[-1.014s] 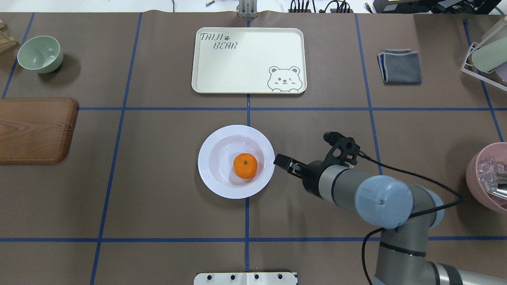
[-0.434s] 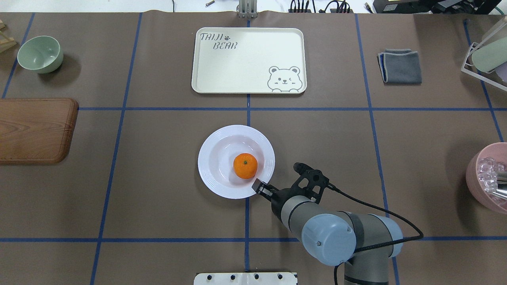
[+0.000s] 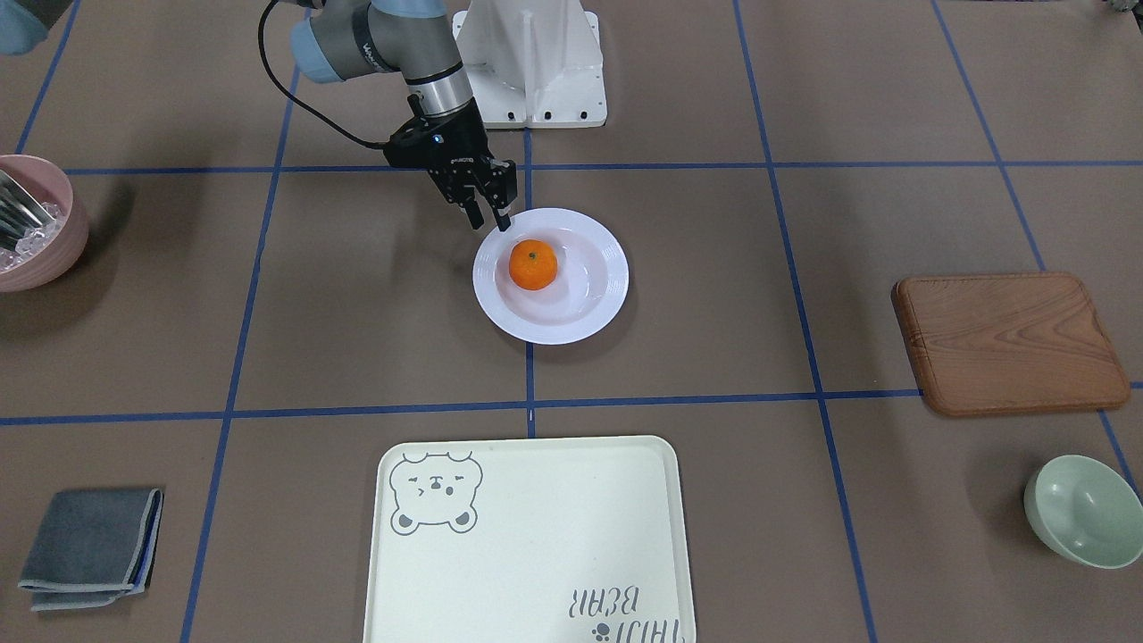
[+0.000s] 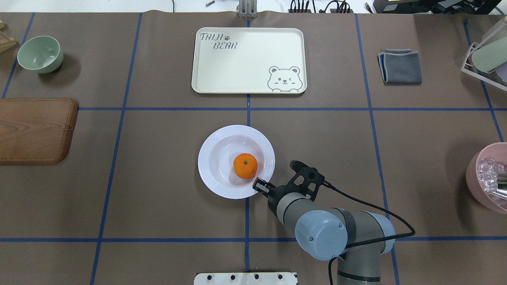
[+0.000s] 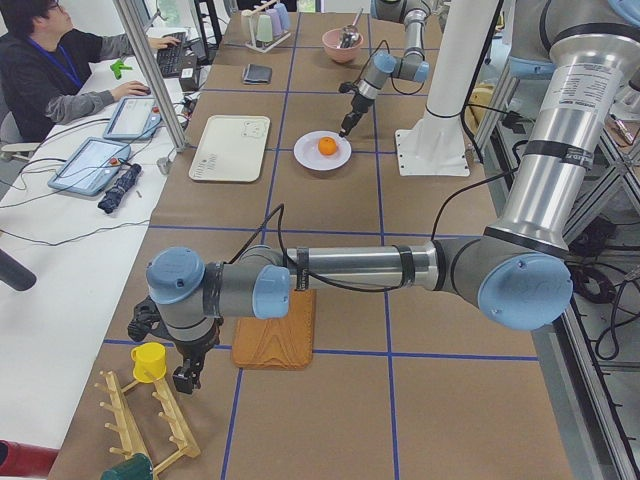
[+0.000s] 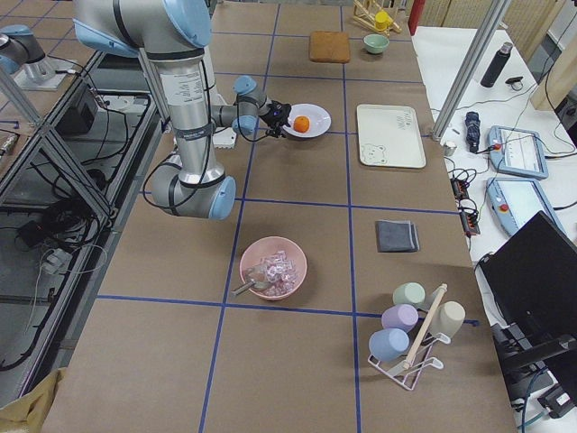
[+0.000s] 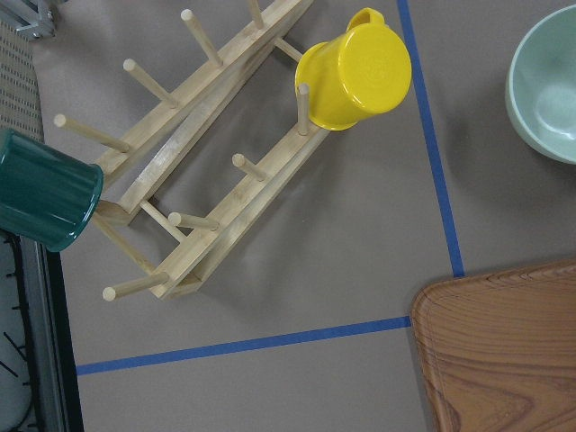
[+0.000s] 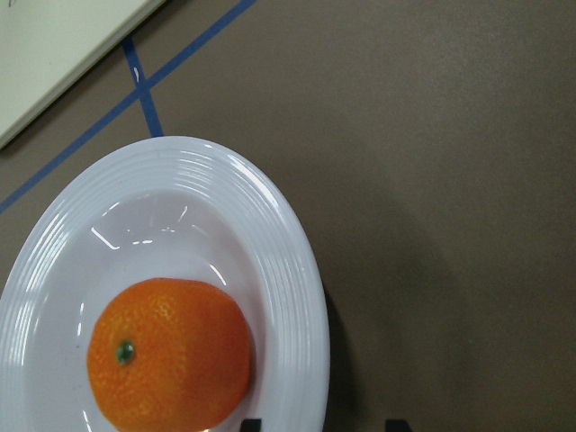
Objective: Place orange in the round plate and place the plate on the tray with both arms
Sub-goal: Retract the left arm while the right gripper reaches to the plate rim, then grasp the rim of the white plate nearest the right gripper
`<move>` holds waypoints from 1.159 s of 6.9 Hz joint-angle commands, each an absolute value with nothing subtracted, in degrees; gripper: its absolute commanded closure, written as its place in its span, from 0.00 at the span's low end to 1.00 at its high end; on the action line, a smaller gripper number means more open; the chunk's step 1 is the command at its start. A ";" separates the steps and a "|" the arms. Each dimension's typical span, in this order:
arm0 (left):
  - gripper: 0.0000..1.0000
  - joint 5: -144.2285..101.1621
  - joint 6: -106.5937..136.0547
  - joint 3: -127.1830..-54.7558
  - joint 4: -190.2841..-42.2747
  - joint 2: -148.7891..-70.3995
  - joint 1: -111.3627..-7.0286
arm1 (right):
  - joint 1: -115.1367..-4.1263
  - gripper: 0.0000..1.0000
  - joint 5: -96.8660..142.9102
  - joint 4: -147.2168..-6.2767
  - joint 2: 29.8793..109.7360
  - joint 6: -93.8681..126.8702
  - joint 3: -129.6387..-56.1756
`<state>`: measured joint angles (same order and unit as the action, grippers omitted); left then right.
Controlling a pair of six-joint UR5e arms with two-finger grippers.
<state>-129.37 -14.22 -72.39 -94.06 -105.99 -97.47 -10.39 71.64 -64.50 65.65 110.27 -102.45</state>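
The orange (image 4: 245, 166) lies in the well of the round plate (image 4: 206, 158) at the table's middle. The tray (image 4: 245, 59) sits further out, with nothing on it. My right gripper (image 4: 259, 185) is at the plate's rim on the side nearest the robot, and it is half open. In the right wrist view one fingertip (image 8: 252, 425) is over the rim beside the orange (image 8: 169, 355) and the other is outside the plate (image 8: 288, 270). My left gripper (image 5: 183, 378) hangs far off by a wooden mug rack. I cannot tell whether it is open or shut.
A wooden board (image 4: 35, 130) and green bowl (image 4: 40, 54) lie to the left. A grey cloth (image 4: 400, 66), a cup rack (image 4: 485, 55) and a pink bowl (image 4: 489, 178) are on the right. A yellow mug (image 7: 355, 81) hangs on the wooden rack.
My right arm has swung from the plate's right side round to its rim nearest the robot, bringing the gripper against the rim. Plate and orange have not moved.
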 commanded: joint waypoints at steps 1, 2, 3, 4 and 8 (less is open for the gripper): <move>0.02 -129.37 -14.15 -72.42 -94.13 -105.91 -97.47 | -11.42 0.54 71.72 -64.51 65.39 109.95 -101.95; 0.02 -129.37 -14.15 -72.42 -94.13 -105.91 -97.38 | -11.60 0.54 71.72 -64.51 64.78 109.95 -100.91; 0.02 -129.37 -14.15 -72.42 -94.13 -105.91 -97.47 | -11.69 0.54 71.81 -64.60 64.17 110.04 -100.12; 0.02 -129.37 -14.15 -72.42 -94.13 -105.82 -97.38 | -11.69 0.54 71.81 -64.60 63.64 110.13 -99.85; 0.02 -129.37 -13.89 -72.42 -94.22 -105.56 -97.38 | -12.13 0.56 71.81 -64.42 62.49 110.30 -98.17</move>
